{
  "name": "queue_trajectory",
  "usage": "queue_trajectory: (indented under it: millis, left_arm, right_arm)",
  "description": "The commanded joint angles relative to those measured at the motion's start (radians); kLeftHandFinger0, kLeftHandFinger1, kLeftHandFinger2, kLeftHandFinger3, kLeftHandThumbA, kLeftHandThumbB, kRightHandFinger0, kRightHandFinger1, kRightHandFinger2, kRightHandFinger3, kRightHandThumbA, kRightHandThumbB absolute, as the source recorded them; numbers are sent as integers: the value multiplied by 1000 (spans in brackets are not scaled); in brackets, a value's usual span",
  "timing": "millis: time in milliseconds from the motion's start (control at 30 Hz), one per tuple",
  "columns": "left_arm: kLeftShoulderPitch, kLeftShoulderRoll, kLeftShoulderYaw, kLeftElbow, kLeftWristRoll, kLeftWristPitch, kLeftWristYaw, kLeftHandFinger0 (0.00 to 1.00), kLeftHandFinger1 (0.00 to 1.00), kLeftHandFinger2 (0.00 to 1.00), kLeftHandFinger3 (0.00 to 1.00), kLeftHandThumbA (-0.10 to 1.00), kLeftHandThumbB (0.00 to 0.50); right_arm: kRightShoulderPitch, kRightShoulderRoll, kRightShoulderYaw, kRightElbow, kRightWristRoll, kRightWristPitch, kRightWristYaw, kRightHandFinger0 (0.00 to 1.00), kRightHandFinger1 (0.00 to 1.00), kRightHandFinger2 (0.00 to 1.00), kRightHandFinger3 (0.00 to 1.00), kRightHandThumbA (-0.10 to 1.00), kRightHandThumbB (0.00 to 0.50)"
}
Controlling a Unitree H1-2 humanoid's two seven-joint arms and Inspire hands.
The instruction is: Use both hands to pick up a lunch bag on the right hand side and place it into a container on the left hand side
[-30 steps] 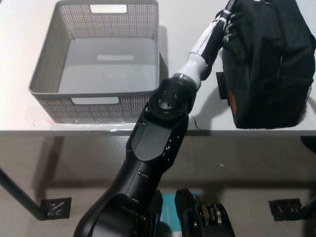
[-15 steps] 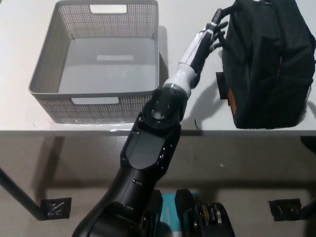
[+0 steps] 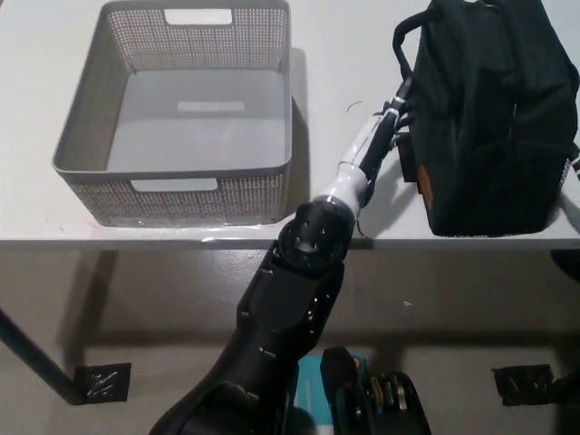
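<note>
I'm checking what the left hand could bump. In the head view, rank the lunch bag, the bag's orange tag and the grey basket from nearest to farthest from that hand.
Measured from the left hand:
1. Lunch bag, just to the hand's right; the hand is at its side, contact unclear.
2. Orange tag, low on the bag's side, slightly towards the table's front edge.
3. Grey basket, across the table to the hand's left.

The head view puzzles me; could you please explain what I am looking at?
This is a single picture from a camera on a humanoid robot's head, looking steeply down at a white table. A grey basket stands on the left with nothing in it, and a black lunch bag stands on the right. The arm rising from the bottom is the robot's left one. Its hand is at the bag's left side. It grips nothing. The right hand is out of view.
</note>
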Motion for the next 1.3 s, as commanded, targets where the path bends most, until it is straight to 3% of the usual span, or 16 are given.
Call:
queue_trajectory:
  millis: [0,100,200,300,500,567,700,767,833,900,933,967,1033,1267]
  left_arm:
    - [-63,-16,5,30,-2,-90,23,1000,1000,1000,1000,1000,438]
    - [-70,-14,8,72,-4,-78,27,1000,1000,1000,1000,1000,457]
    - [-87,-10,18,121,-13,-90,23,1000,1000,1000,1000,1000,440]
    - [-123,-3,14,187,0,-93,31,1000,1000,1000,1000,1000,402]
    - [-220,-11,10,338,5,-68,38,1000,1000,1000,1000,1000,396]
    - [-262,-20,19,399,-5,-64,42,1000,1000,1000,1000,1000,385]
    - [-315,-30,19,464,-3,-43,54,1000,1000,1000,1000,1000,406]
    - [-325,-29,12,473,5,-54,58,1000,1000,1000,1000,1000,392]
    - [-338,-25,7,490,8,-71,56,1000,1000,1000,1000,1000,389]
    - [-338,-22,8,493,6,-80,57,1000,1000,1000,1000,1000,373]
    - [-337,-18,2,495,12,-91,62,1000,1000,1000,1000,1000,328]
    - [-339,-16,2,496,12,-95,61,1000,1000,1000,1000,1000,322]
    - [-341,-15,-4,498,17,-117,65,1000,1000,1000,1000,1000,313]
    - [-364,-14,6,497,-2,-98,32,1000,1000,1000,1000,1000,325]
  right_arm:
    - [-73,-15,5,38,-6,-78,28,1000,1000,1000,1000,1000,255]
    - [-93,-24,9,108,-5,-92,50,1000,1000,1000,1000,1000,254]
    - [-132,-26,10,199,-8,-119,53,1000,1000,1000,1000,1000,246]
    - [-199,-18,4,321,-2,-136,51,1000,1000,1000,1000,1000,274]
    - [-333,14,25,525,-18,-142,54,1000,1000,1000,1000,1000,245]
    - [-374,42,38,565,-24,-134,66,1000,1000,1000,1000,1000,266]
    - [-419,88,63,579,-23,-108,129,1000,1000,1000,1000,1000,278]
    - [-433,108,68,568,-21,-105,129,1000,1000,1000,1000,1000,280]
    - [-442,137,85,535,-23,-111,137,1000,1000,1000,1000,1000,258]
    - [-440,152,92,514,-18,-105,147,1000,1000,1000,1000,1000,240]
    - [-438,166,99,497,-15,-100,153,1000,1000,1000,1000,1000,252]
    - [-440,171,101,494,-12,-97,158,1000,1000,1000,1000,1000,256]
    - [-438,189,93,473,-1,-108,142,1000,1000,1000,1000,1000,230]
    - [-432,210,93,394,-11,-69,62,1000,1000,1000,1000,1000,216]
